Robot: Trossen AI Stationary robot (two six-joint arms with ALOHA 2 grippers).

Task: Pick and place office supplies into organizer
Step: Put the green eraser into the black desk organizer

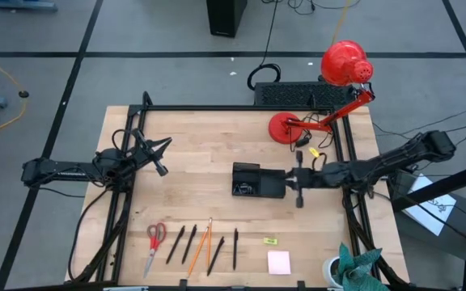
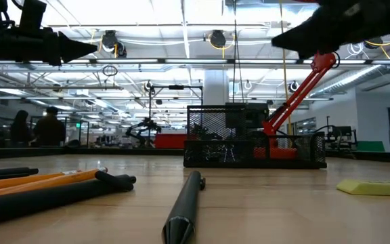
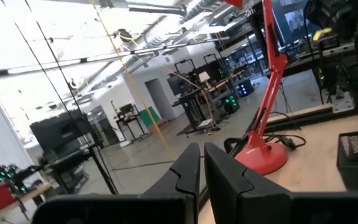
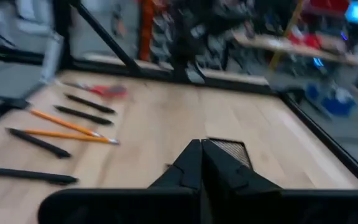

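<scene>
Counting along the table's near edge in the high view: one pair of red-handled scissors (image 1: 154, 238), four black pens (image 1: 175, 243), two orange pencils (image 1: 203, 245), one yellow-green piece (image 1: 271, 241) and one pink sticky-note pad (image 1: 279, 262), spread from about eight to six o'clock of the black organizer (image 1: 257, 180). The right gripper (image 1: 298, 181), fingers closed and empty, hovers at the organizer's three o'clock edge; the left gripper (image 1: 158, 158), nearly closed, waits at nine o'clock. The tabletop (image 1: 201, 202) is pale wood; a red desk lamp (image 1: 342, 73) stands at one o'clock, with a bright workshop beyond.
</scene>
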